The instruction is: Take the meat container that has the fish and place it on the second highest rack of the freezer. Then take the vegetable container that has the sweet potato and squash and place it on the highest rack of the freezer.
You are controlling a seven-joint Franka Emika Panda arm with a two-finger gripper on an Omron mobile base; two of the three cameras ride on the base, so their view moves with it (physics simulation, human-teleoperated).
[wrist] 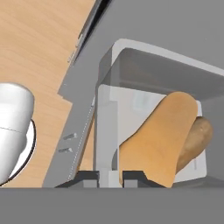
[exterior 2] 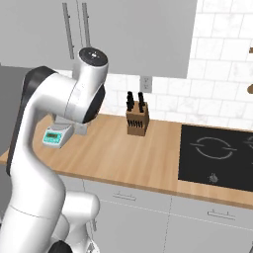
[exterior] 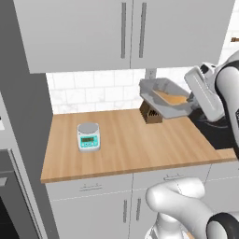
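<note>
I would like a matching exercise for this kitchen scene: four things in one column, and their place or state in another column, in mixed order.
Things:
1. vegetable container
2. kitchen scale
3. knife block
4. gripper

Places or states:
A. on the counter, left of the knife block
B. held tilted above the counter
C. shut on the tray's rim
D. near the wall, beside the black cooktop

Pairs: 1-B, 2-A, 3-D, 4-C

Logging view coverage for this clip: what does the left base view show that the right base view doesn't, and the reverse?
Left base view alone: the shallow grey vegetable container with orange-tan sweet potato and squash, held tilted in the air above the counter at the hand.

Right base view alone: the black glass cooktop's burner rings.

Both: the wooden countertop, the small teal-and-white kitchen scale, the wooden knife block.
</note>
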